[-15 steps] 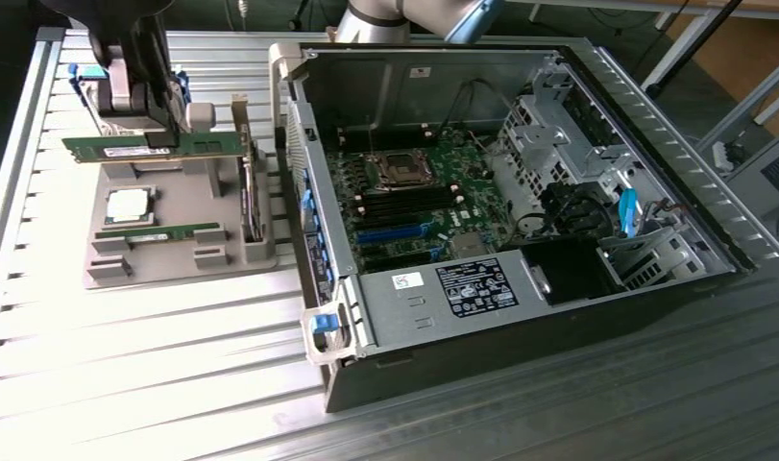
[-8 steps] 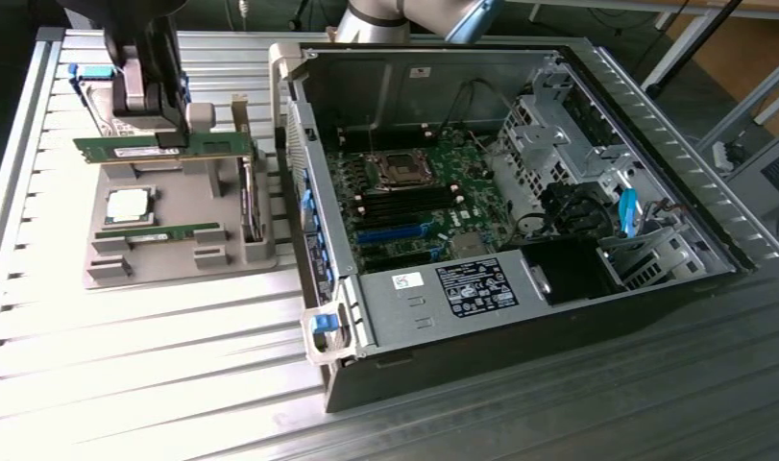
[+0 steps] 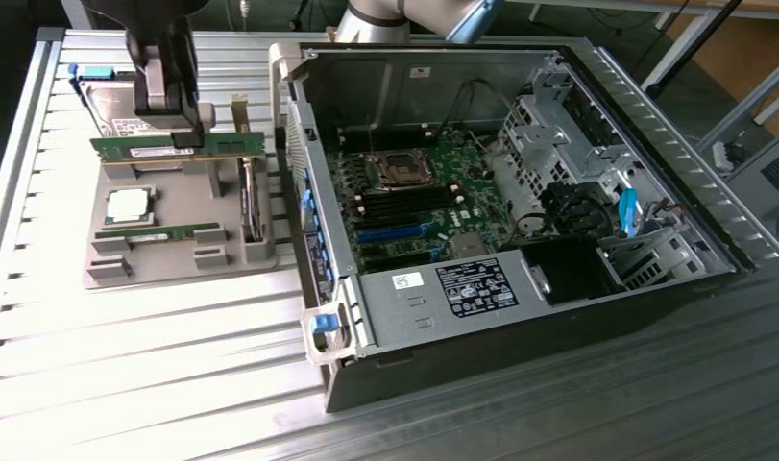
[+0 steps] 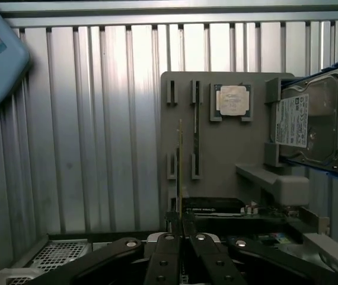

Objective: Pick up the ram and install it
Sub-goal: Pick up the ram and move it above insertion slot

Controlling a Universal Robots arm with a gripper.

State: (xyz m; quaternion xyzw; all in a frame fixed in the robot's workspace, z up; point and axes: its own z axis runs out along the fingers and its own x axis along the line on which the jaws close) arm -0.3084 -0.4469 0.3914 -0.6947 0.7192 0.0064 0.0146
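My gripper point(image 3: 184, 133) is shut on the ram point(image 3: 178, 147), a long green stick with a white label. It holds the stick level above the grey holder plate point(image 3: 171, 264) at the exterior view's left. In the wrist view the ram point(image 4: 179, 160) stands edge-on, pinched between the fingers point(image 4: 168, 237) of the gripper point(image 4: 179, 230). A look-alike green stick point(image 3: 158, 233) lies in its slot on the plate, also seen as the stick point(image 4: 196, 127) from the wrist. The open computer case point(image 3: 518, 317) with its motherboard point(image 3: 408, 187) lies to the exterior view's right.
The plate also carries a square silver CPU chip point(image 3: 127, 204), a dark expansion card point(image 3: 248, 206) standing on edge and a hard drive point(image 4: 311, 122). The case's raised wall point(image 3: 300, 144) stands between plate and motherboard. All rests on a ribbed metal table point(image 3: 146, 365).
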